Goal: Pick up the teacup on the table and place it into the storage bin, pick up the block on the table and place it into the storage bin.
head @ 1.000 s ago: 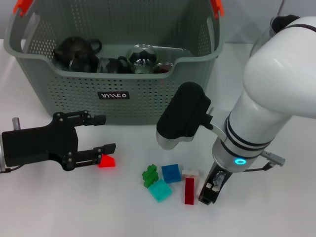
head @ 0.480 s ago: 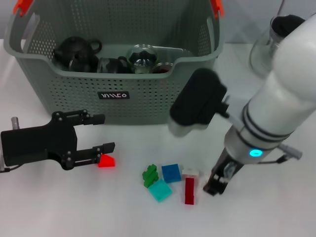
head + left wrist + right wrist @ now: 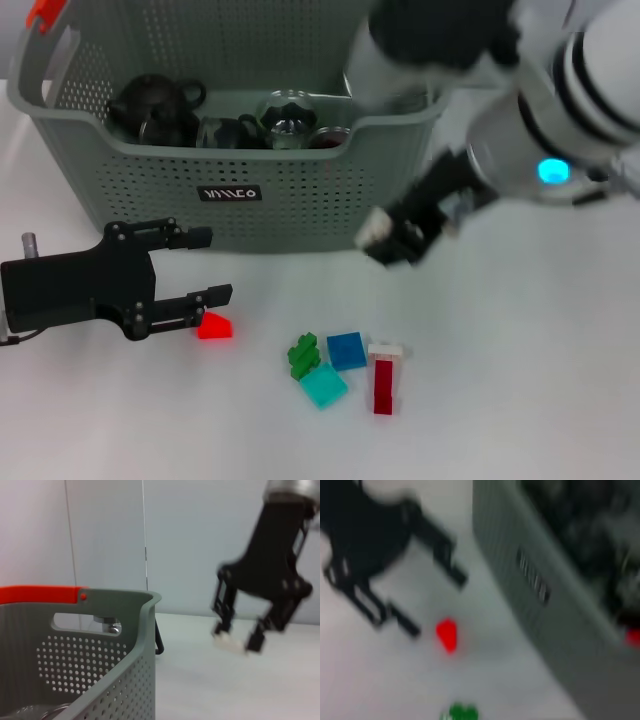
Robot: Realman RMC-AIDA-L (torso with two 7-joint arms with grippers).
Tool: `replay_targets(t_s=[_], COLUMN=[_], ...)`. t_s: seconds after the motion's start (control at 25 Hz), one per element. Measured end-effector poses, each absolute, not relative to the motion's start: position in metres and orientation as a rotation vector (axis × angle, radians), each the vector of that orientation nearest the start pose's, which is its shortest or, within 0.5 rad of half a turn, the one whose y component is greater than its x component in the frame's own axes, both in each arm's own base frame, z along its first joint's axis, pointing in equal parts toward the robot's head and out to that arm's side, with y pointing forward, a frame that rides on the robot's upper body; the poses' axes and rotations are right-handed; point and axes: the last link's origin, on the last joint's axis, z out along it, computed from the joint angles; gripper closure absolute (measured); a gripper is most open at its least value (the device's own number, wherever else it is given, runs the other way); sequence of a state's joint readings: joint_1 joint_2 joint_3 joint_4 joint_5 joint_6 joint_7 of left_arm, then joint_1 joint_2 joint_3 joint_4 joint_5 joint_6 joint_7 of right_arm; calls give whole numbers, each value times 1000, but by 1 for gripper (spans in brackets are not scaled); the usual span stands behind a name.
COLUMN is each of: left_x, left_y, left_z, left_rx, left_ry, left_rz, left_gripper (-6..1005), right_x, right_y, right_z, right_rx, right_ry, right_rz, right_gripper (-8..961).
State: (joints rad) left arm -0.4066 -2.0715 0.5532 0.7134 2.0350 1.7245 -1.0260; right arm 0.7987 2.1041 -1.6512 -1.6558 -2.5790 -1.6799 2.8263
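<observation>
The grey-green storage bin (image 3: 300, 190) stands at the back, holding a black teapot (image 3: 152, 106) and dark cups (image 3: 226, 131). I see no teacup on the table. A red block (image 3: 214, 326) lies just beyond the near finger of my left gripper (image 3: 206, 268), which hangs open and empty above the table at the left. More blocks lie in front: green (image 3: 303, 353), blue (image 3: 346, 350), teal (image 3: 324, 385) and a red bar (image 3: 384, 388). My right gripper (image 3: 400, 236) hangs raised before the bin's front right, its fingers (image 3: 223, 625) closed on a small white piece.
The right arm's white body (image 3: 590, 80) fills the upper right and covers what stands there. The bin's orange handle clip (image 3: 40, 594) and rim (image 3: 125, 600) show close in the left wrist view. Bare table lies to the right of the blocks.
My right gripper has lifted from the table beside the red bar, up and back toward the bin's front. The blocks lie as before. The left gripper has not moved.
</observation>
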Motion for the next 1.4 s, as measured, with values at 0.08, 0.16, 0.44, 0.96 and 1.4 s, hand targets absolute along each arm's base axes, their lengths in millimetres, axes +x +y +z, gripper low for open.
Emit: replay_targets(t_s=[0.08,0.16,0.44,0.96,1.4], left_x=[-295,-295,-295,-292,-289], left_y=[288,288,288,291,296], left_z=[27,29,30,31,34], left_rx=[-2680,-2675,-2663,-2659,-2656], left_ry=[-237,-238,-243,-244,-229], left_rz=[-695,-699,-710,-721,-725], left_gripper=[325,325,325,324,324], right_x=[23,2,-44,-38,-20], right_y=[331,338,371,446,463], right_z=[-13,-2,17,-30,-41], right_rx=[-2711,-2710,-2643,-2554,-2506], right_ry=[453,395,233,221,236], right_rz=[-392,-303,-55,15,1], right_gripper=[531,531,530,530,531])
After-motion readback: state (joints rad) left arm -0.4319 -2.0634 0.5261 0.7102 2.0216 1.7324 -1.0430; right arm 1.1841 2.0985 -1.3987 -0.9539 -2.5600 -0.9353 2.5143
